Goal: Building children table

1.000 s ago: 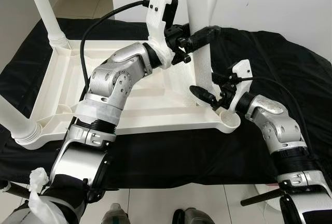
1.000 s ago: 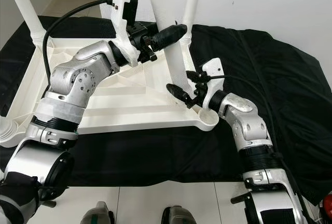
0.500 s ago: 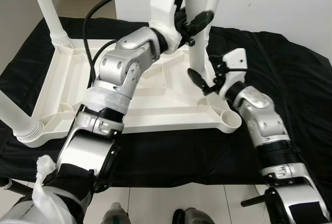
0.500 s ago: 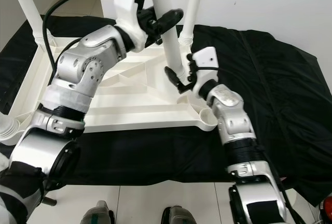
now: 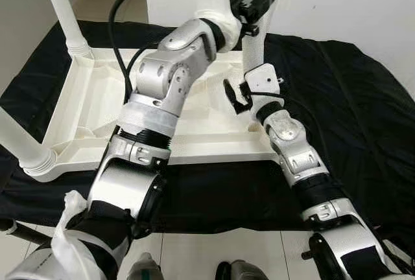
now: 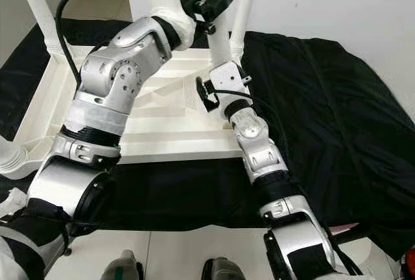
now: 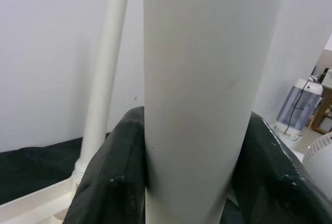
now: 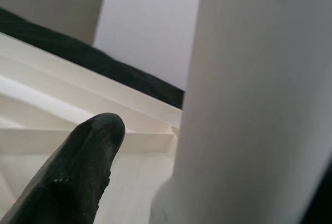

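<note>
Left gripper (image 5: pixel 254 2) fingers clamping leg (image 7: pixel 207 94); right gripper (image 5: pixel 235 95) fingers bracketing its base, grip unclear. Risk: leg tilting, missing socket.

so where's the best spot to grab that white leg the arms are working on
Take the white leg on its plain round shaft, from the side, with a finger on each flank. It stands upright and is smooth, with no ledge. The left gripper is shut on it that way, higher up. The right gripper sits low, near the flipped tabletop, to steady the foot.
</note>
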You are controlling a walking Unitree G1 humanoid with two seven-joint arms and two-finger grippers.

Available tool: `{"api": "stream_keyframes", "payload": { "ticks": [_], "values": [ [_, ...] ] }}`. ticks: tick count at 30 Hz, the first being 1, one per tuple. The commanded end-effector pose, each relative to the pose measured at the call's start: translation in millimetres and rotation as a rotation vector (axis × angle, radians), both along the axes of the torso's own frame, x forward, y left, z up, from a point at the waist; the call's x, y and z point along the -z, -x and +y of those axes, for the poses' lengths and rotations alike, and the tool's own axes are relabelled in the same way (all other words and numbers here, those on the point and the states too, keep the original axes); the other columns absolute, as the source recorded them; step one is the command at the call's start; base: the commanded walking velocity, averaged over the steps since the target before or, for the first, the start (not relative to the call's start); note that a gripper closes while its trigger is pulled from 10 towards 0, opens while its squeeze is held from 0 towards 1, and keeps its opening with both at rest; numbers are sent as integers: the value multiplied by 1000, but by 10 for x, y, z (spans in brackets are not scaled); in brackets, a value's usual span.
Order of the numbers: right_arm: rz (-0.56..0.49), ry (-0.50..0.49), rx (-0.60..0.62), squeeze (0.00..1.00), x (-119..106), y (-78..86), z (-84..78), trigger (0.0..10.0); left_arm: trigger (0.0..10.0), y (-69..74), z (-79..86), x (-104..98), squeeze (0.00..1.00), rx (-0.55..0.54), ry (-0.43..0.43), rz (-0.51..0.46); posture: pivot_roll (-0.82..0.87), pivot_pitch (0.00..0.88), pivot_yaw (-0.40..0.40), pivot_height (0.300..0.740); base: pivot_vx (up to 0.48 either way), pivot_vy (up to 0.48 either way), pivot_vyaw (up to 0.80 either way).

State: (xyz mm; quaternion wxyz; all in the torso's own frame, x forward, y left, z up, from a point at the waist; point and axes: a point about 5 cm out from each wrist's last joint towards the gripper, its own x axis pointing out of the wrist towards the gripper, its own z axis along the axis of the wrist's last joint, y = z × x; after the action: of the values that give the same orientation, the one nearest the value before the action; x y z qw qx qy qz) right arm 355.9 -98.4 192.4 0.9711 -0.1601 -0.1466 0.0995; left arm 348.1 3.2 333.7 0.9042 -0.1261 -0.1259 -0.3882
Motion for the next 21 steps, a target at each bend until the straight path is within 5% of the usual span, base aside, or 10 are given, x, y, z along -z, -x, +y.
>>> {"api": "stream_keyframes", "payload": {
  "ticks": [1, 9, 21],
  "values": [
    [-25, -10, 56, 0, 1, 2, 7, 10000, 10000, 73, -72, -113, 0, 32, 20, -33, 83, 0, -59, 740, 0, 0, 0],
    [-78, -95, 229, 0, -74, -7, 3, 10000, 10000, 71, -82, -82, 0, -4, 12, -27, 91, 0, -71, 740, 0, 0, 0],
    [-55, -175, 265, 0, -128, -1, 54, 10000, 10000, 83, -113, -13, 0, -16, -5, -25, 89, 0, -70, 740, 0, 0, 0]
  ]
}}
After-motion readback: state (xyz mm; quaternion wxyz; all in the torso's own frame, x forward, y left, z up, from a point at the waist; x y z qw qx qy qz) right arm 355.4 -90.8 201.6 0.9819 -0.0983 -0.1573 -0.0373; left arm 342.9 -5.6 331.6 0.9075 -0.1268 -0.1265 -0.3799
